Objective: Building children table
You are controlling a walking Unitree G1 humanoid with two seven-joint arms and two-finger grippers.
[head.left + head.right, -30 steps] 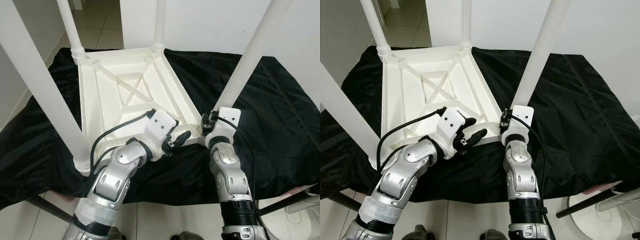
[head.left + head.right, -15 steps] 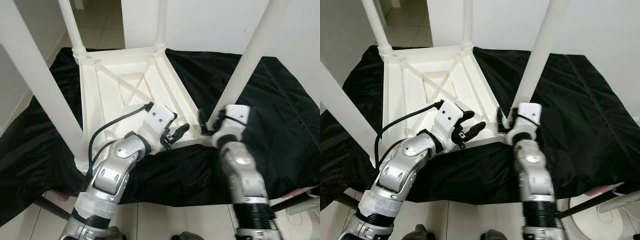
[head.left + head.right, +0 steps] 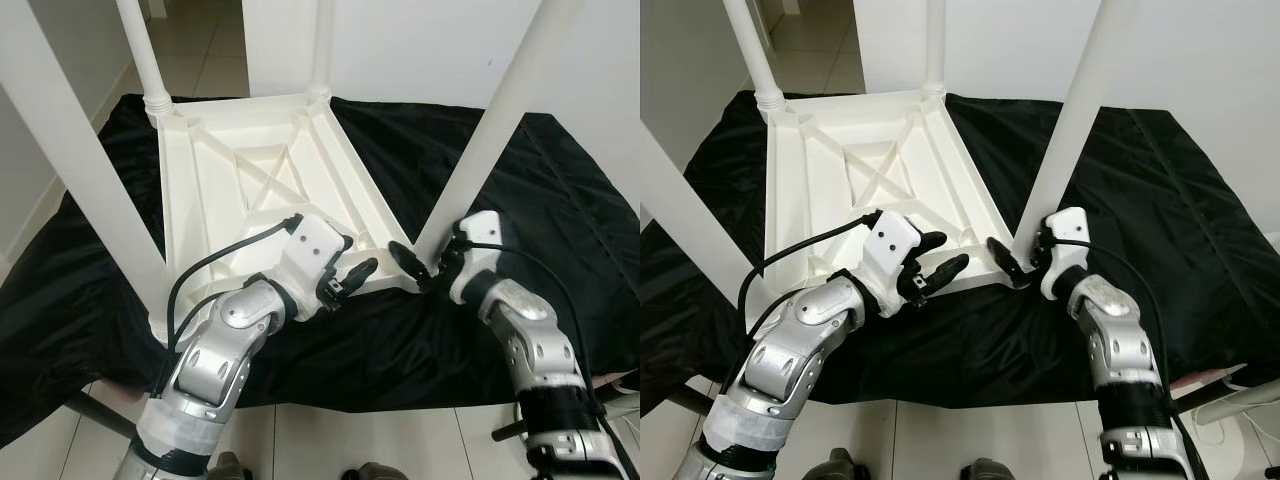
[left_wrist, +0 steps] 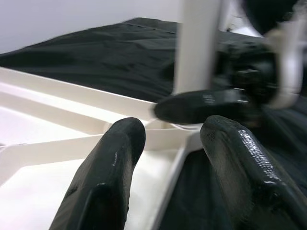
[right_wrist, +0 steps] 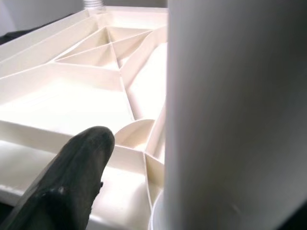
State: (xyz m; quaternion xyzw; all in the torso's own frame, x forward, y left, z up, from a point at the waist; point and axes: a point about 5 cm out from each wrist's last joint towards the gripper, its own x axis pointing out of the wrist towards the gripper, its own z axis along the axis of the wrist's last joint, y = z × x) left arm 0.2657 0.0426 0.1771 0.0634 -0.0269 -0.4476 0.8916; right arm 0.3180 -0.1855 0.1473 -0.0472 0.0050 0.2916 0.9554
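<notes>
right gripper [image 3: 425,262] now angled around table leg [image 3: 480,140]; fingers apart

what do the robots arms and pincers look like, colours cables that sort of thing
Both arms are silver metal with rounded, segmented joints and black ribbed collars lower down. Each wrist carries a boxy white housing. A black cable loops from the forearm into that housing on each side. The left pincer and right pincer each have two long, rounded, glossy black fingers. No markings can be made out.
</notes>
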